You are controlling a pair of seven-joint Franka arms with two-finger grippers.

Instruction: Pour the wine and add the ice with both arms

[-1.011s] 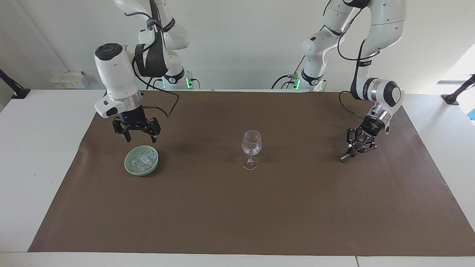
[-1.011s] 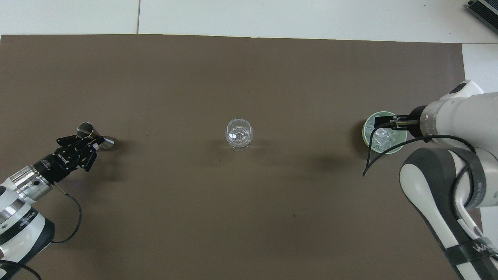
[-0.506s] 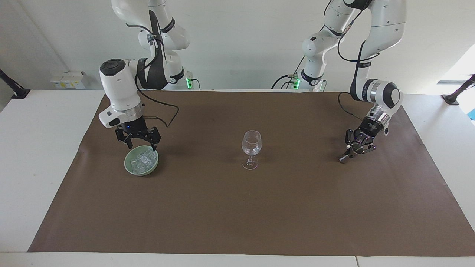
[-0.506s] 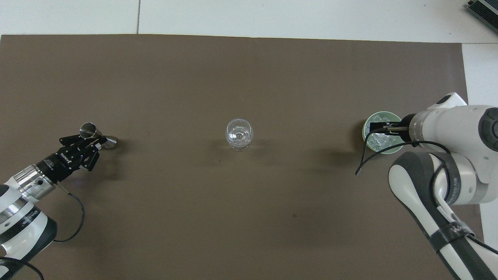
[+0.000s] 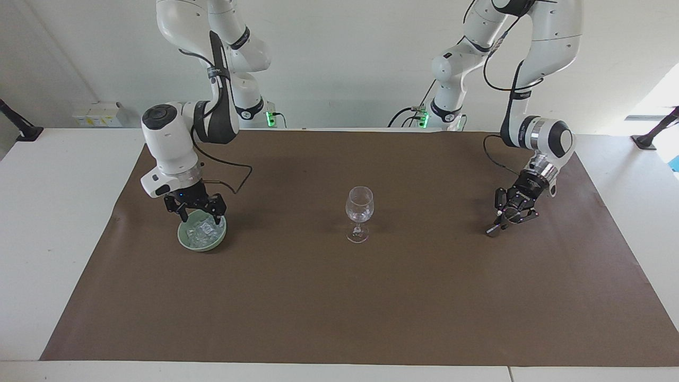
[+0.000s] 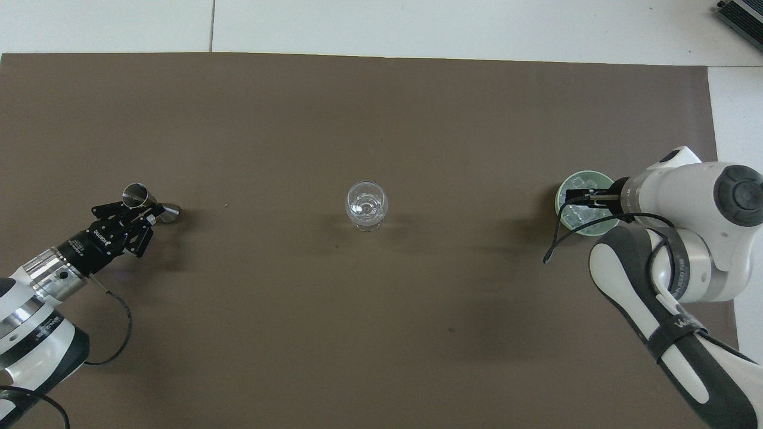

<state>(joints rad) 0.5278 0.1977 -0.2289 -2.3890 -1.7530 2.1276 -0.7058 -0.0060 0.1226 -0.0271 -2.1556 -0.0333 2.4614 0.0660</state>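
Note:
A clear stemmed wine glass (image 5: 359,206) (image 6: 366,205) stands upright at the middle of the brown mat. Ice (image 5: 205,228) (image 6: 579,217), small clear chunks, fills a pale green bowl (image 5: 181,237) (image 6: 558,198) toward the right arm's end of the table. My right gripper (image 5: 195,214) (image 6: 582,198) is open, its fingertips down at the bowl's rim over the ice. My left gripper (image 5: 505,217) (image 6: 142,217) is shut on a small metal jigger (image 5: 492,229) (image 6: 146,203), tilted low over the mat toward the left arm's end.
The brown mat (image 5: 339,307) covers most of the white table (image 5: 53,212). A black cable hangs from each wrist; the right arm's (image 6: 560,238) loops beside the bowl.
My right gripper has come down from above the bowl until its open fingers are just above the ice. My left gripper with the jigger has shifted slightly, staying low over the mat.

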